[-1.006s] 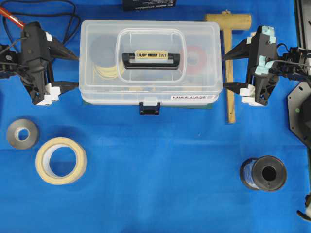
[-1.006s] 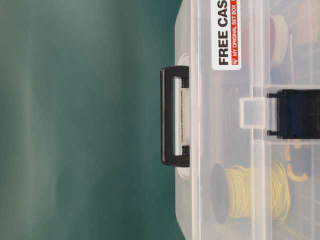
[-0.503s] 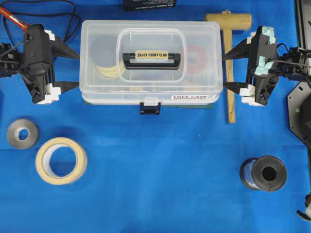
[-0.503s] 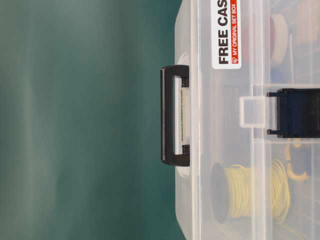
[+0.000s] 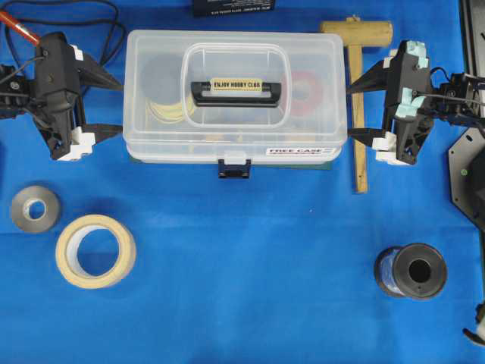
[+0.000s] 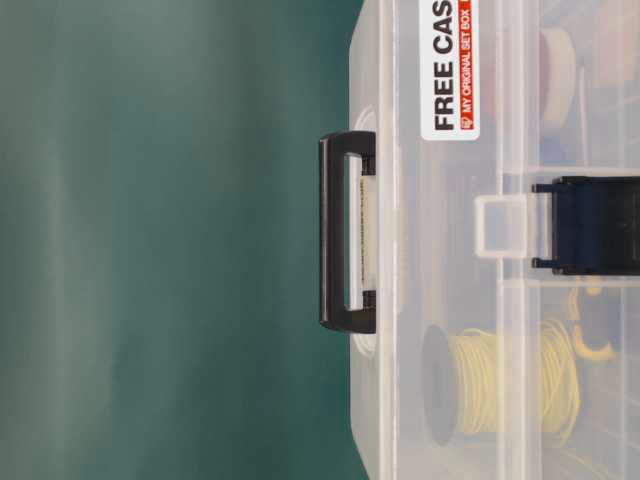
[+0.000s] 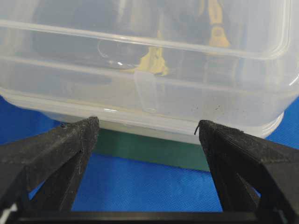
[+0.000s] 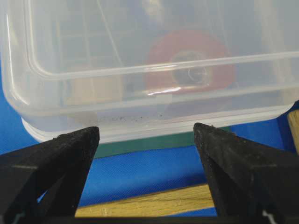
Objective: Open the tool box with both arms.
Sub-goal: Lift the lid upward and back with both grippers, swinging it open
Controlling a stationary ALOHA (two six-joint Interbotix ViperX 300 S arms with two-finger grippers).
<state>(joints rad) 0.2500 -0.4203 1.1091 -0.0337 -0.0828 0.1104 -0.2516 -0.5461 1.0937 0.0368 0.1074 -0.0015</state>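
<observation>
Tool box [image 5: 236, 95] sits closed toward the far side of the blue surface [image 5: 242, 288], handle [image 5: 236, 92] flat on the lid, black front latch [image 5: 233, 167] down over the front edge; I judge it already unfastened, though the overhead view is too small to confirm. Left gripper [image 5: 110, 106] stands spread wide and empty at the box's left end; right gripper [image 5: 360, 111] likewise wide and empty at the right end, above the wooden mallet [image 5: 356, 91]. Compared with a second ago, the left gripper has shifted slightly toward the far edge; the right gripper is near unchanged. From the wrist views, fingertips [image 7: 91, 128] on both sides lie by the lid's ends, well above the box's base; contact I cannot settle. My reading: both arms are bracing the ends; the latch is already undone, but opening remains ahead.
</observation>
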